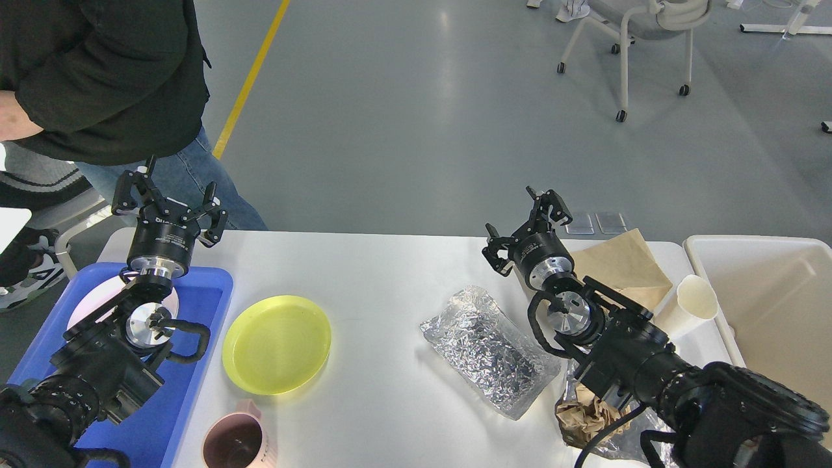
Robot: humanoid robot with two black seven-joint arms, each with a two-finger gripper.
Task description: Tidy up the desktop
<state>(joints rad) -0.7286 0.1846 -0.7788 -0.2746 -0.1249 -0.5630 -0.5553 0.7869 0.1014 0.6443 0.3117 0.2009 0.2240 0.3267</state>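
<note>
The white desktop fills the lower view. On it lie a yellow plate, a pink mug at the front edge, a crumpled silver foil bag, a brown paper sheet, a white paper cup on its side and crumpled brown paper under my right arm. My left gripper is open and empty, raised above the blue tray's far end. My right gripper is open and empty, raised beyond the foil bag.
A blue tray at the left holds a pale pink plate. A cream-white bin stands at the table's right end. A person in a black jacket stands at the far left corner. A wheeled chair stands far back.
</note>
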